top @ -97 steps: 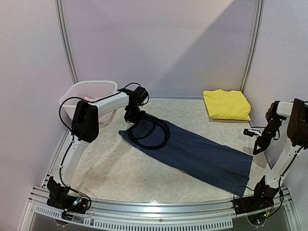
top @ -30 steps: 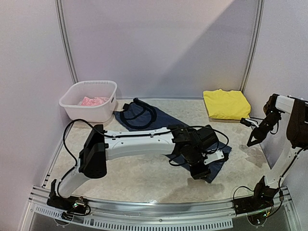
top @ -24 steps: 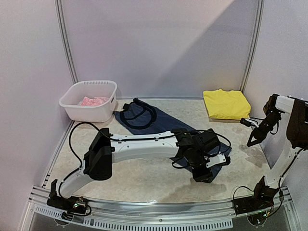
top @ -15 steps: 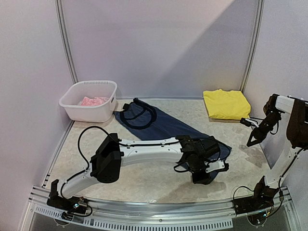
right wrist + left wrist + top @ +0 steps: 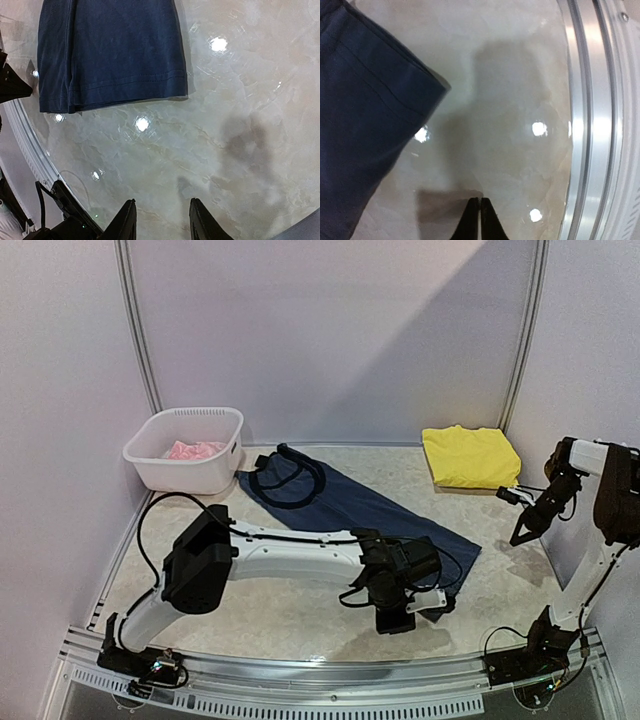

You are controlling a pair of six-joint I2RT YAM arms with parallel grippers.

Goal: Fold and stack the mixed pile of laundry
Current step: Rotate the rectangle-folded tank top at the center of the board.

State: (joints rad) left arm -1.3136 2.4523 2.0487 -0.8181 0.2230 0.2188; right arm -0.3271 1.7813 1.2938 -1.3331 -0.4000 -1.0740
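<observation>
The navy tank top [image 5: 345,502] lies spread flat across the table, its dark-trimmed neckline at the back left and its hem [image 5: 115,90] at the right. My left gripper [image 5: 393,621] hovers over bare table just in front of the hem, shut and empty; in the left wrist view its fingertips [image 5: 480,212] meet, and a corner of the navy cloth [image 5: 365,125] lies off to their left. At the right side of the table my right gripper [image 5: 518,534] stands open above bare table [image 5: 162,220]. A folded yellow garment [image 5: 470,456] rests at the back right. The pink garment [image 5: 194,450] is in the basket.
The white slotted basket [image 5: 160,468] stands at the back left. A metal rail [image 5: 592,125] runs along the near table edge, close to my left gripper. Part of the left arm [image 5: 12,82] shows at the edge of the right wrist view.
My left gripper has drawn back toward the near edge, off the navy hem, which now lies flat. The right arm has hardly moved.
</observation>
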